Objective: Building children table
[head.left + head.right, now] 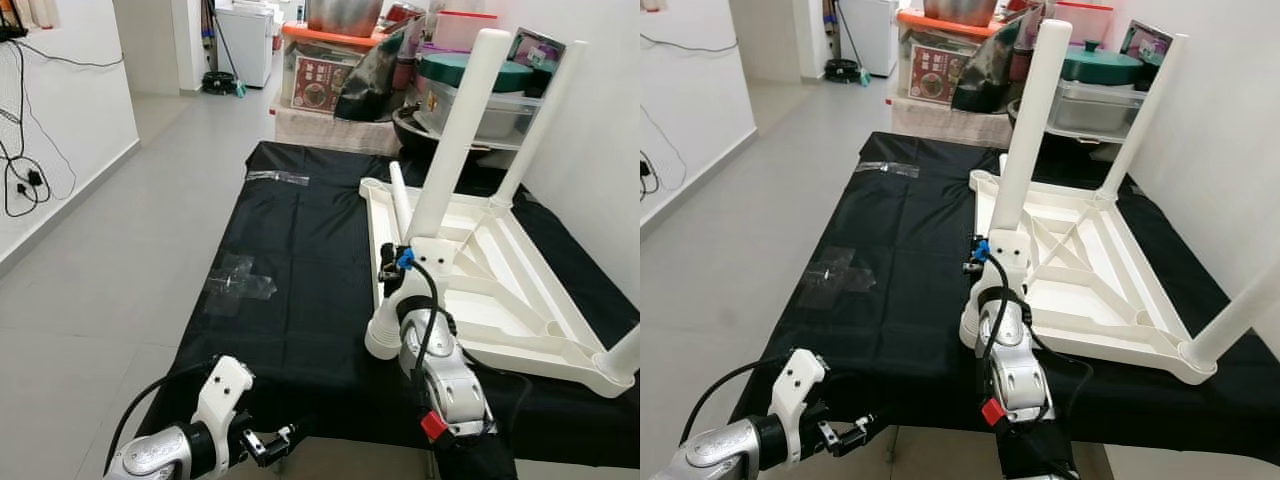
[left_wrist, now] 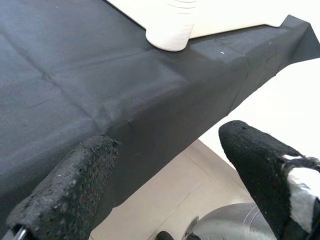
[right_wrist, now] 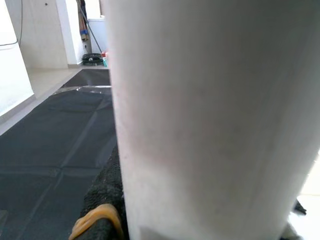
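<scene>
A white plastic children's table (image 1: 500, 290) lies upside down on the right half of a black-covered table (image 1: 300, 300). My right gripper (image 1: 398, 262) is shut on a tall white leg (image 1: 455, 130) that stands tilted over the near-left corner socket (image 1: 383, 342). This same leg (image 3: 210, 115) is pressed against a black finger pad (image 3: 102, 200) in the right wrist view. Two more legs stand at the far right corner (image 1: 540, 120) and the near right corner (image 1: 625, 355). Another white leg lies loose on the upturned table's left side. My left gripper (image 1: 285, 437) is open, low beside the cloth's front edge (image 2: 150, 115).
Clear tape pieces (image 1: 240, 280) (image 1: 278, 178) stick to the cloth. Storage boxes, pots and a bag (image 1: 400, 70) crowd the far end. A white wall runs close along the right. Grey floor (image 1: 120, 260) lies to the left, with cables (image 1: 25, 180) on the left wall.
</scene>
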`<state>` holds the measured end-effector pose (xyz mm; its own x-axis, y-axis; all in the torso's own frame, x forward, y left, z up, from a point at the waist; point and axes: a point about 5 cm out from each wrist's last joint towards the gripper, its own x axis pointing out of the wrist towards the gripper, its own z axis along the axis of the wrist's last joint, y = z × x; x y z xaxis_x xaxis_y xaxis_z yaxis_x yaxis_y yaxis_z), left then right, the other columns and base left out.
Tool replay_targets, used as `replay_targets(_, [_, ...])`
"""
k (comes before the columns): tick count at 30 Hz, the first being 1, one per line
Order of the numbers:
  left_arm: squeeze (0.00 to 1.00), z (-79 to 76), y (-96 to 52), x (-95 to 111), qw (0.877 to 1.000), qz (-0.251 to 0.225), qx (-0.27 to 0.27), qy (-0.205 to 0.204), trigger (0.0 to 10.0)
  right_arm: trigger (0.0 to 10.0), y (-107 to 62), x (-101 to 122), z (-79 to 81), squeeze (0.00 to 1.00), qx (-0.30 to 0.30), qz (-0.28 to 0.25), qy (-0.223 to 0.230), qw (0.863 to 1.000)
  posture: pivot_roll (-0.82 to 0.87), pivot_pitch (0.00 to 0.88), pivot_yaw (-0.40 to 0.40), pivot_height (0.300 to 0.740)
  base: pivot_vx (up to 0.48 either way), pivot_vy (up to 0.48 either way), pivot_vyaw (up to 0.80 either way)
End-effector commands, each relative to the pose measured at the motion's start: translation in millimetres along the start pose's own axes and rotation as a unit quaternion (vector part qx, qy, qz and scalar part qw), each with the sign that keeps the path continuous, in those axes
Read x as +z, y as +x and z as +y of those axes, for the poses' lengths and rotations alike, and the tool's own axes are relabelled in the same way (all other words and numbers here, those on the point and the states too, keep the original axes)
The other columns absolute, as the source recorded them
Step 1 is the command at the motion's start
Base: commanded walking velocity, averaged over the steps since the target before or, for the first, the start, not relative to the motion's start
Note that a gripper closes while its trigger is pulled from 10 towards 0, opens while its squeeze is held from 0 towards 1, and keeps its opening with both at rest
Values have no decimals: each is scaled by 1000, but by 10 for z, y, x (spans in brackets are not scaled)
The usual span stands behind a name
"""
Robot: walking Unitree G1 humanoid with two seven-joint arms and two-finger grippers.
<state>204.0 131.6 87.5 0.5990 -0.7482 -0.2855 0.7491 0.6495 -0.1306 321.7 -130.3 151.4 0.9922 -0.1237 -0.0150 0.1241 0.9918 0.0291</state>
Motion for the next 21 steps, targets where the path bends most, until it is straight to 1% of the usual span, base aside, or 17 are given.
replay_targets(1, [0, -3, 13, -8, 1000, 4, -4, 3, 10000, 10000, -25, -205, -228, 0, -52, 41, -21, 998, 71, 0, -96, 740, 0, 0, 0])
replay_targets(11, [0, 5, 13, -6, 1000, 5, -4, 5, 10000, 10000, -16, -133, -226, 0, -53, 23, -5, 998, 72, 0, -96, 740, 0, 0, 0])
replay_targets(21, [0, 1, 18, -6, 1000, 6, -4, 6, 10000, 10000, 37, -62, -248, 0, -47, 13, 3, 999, 70, 0, -95, 740, 0, 0, 0])
